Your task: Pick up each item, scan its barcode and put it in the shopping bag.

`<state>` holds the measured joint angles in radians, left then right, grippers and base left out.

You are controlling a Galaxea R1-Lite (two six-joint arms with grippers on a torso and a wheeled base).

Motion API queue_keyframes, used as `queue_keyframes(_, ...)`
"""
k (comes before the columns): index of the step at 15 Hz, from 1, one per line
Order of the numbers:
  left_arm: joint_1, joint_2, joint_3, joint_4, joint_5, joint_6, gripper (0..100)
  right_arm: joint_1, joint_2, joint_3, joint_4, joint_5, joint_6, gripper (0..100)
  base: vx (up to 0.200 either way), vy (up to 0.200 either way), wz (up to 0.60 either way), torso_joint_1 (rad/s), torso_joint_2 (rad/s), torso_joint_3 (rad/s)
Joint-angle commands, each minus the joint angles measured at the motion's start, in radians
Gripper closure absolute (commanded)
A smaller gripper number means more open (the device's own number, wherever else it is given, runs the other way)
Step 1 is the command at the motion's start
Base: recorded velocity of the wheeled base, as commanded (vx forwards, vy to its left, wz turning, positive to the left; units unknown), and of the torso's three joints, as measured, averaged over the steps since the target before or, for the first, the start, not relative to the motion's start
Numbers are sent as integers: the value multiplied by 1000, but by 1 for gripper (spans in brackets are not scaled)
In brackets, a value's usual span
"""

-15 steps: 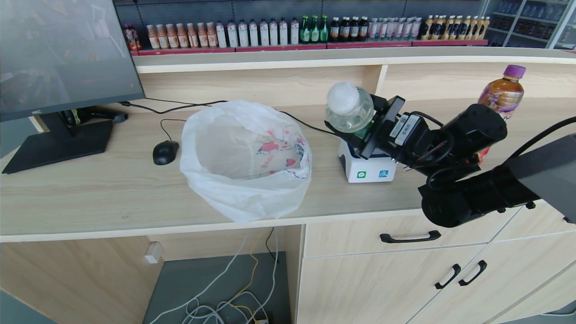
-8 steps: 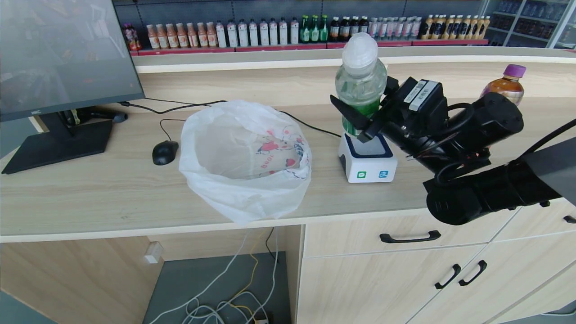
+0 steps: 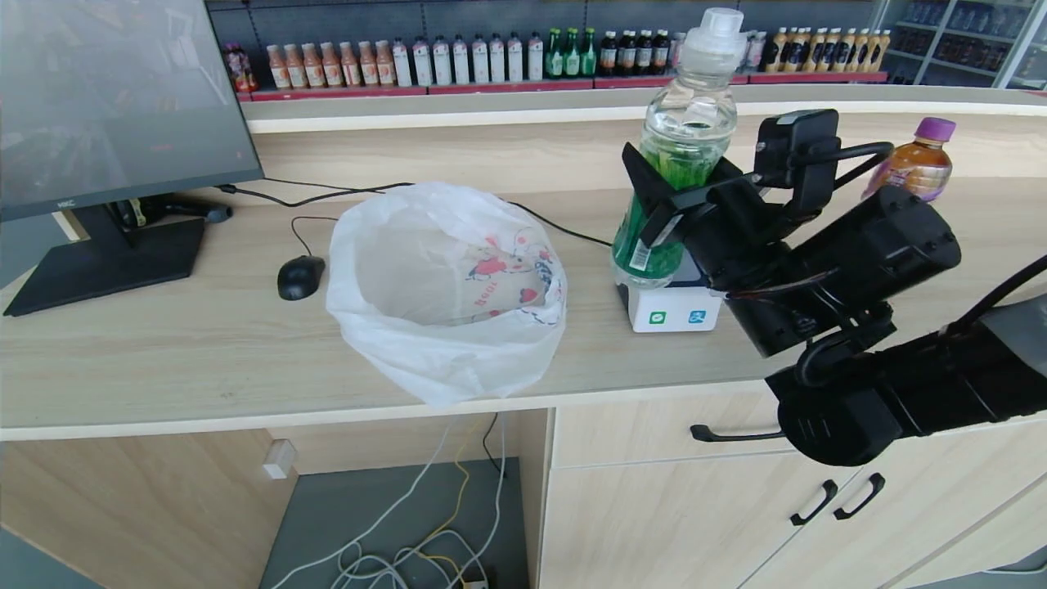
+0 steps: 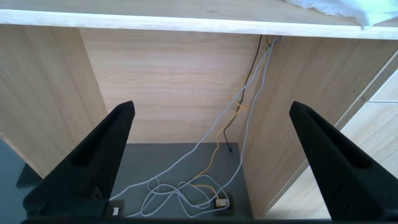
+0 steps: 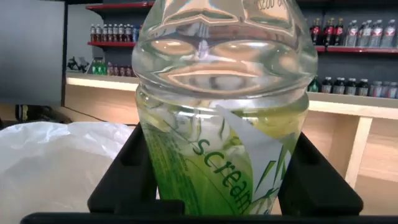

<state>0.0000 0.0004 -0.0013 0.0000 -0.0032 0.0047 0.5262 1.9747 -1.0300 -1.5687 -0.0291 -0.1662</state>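
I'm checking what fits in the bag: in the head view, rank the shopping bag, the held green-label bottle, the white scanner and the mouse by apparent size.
1. shopping bag
2. green-label bottle, nearer the camera, so perhaps flattered
3. white scanner, partly hidden by the bottle
4. mouse

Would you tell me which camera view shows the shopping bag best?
The head view: the whole bag sits open on the counter. The right wrist view catches part of it beside the bottle; the left wrist view, its overhanging edge.
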Motion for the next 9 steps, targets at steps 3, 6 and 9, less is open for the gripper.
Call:
queue_keyframes(3, 0, 0, 0, 0, 0, 0, 0, 14, -66, 64, -2, -60, 79, 100, 0, 0, 0, 0, 0, 0)
queue_keyframes(6, 0, 0, 1, 0, 0, 0, 0, 15, -97, 123, -2, -155, 148, 100, 0, 0, 0, 0, 0, 0)
queue_keyframes(9, 0, 0, 1, 0, 0, 1, 0, 12, -125, 185, -2, -150, 171, 100, 0, 0, 0, 0, 0, 0)
